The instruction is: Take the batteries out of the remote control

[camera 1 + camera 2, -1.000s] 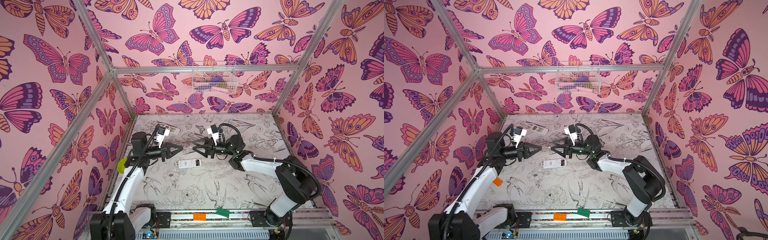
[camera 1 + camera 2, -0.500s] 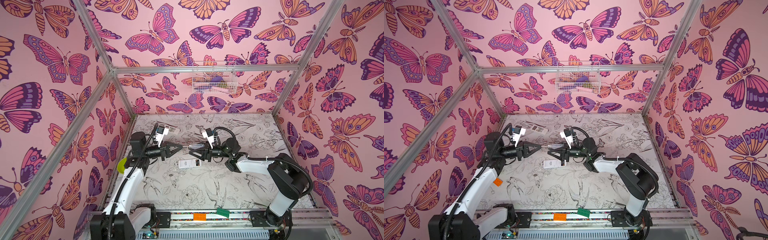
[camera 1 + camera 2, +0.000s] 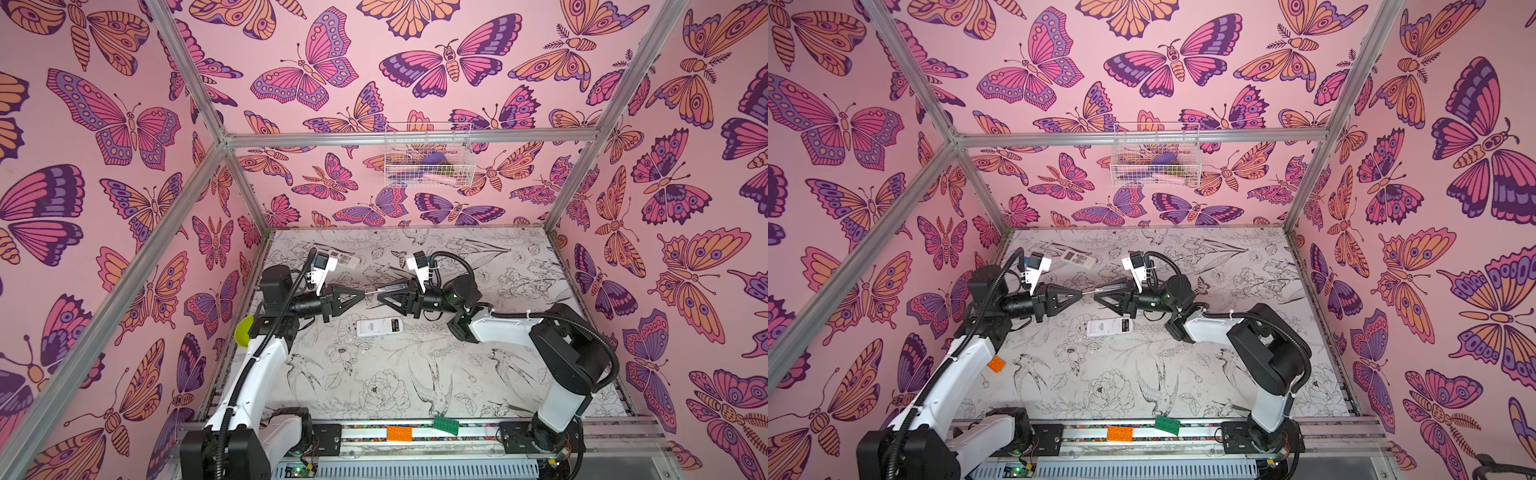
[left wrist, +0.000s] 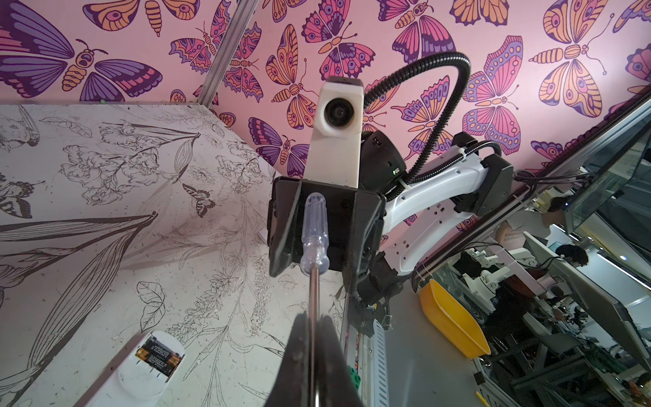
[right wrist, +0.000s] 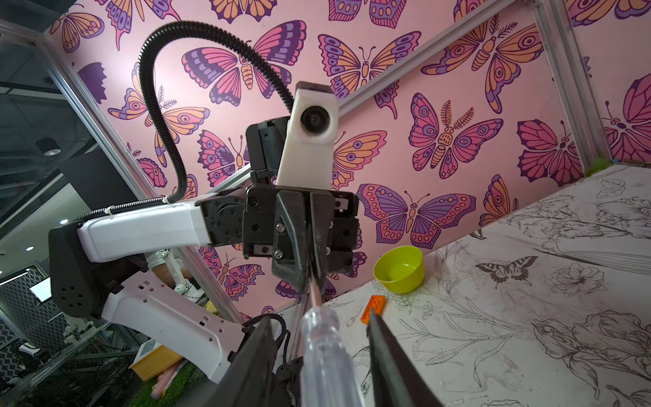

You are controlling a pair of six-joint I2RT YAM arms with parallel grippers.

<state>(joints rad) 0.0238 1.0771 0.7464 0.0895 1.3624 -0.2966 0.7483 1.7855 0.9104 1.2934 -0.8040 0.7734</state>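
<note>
A white remote control (image 3: 376, 328) (image 3: 1105, 327) lies back-up on the table, its compartment open on black batteries (image 3: 394, 325) (image 4: 159, 356) with gold ends. Above it, both grippers meet tip to tip. My left gripper (image 3: 363, 294) (image 4: 313, 317) is shut on the metal shaft of a screwdriver (image 4: 315, 229). Its clear handle (image 5: 327, 359) lies between the fingers of my right gripper (image 3: 380, 296) (image 5: 318, 317), which stands open with a gap on each side.
A second white remote (image 3: 347, 262) lies at the back left. A lime bowl (image 5: 400, 269) and an orange brick (image 5: 373, 308) sit by the left wall. Orange (image 3: 399, 433) and green (image 3: 446, 424) bricks rest on the front rail. A wire basket (image 3: 428, 156) hangs on the back wall.
My right gripper has moved left over the screwdriver's handle and its jaws have narrowed around it. The left gripper has kept its hold on the shaft, barely moving.
</note>
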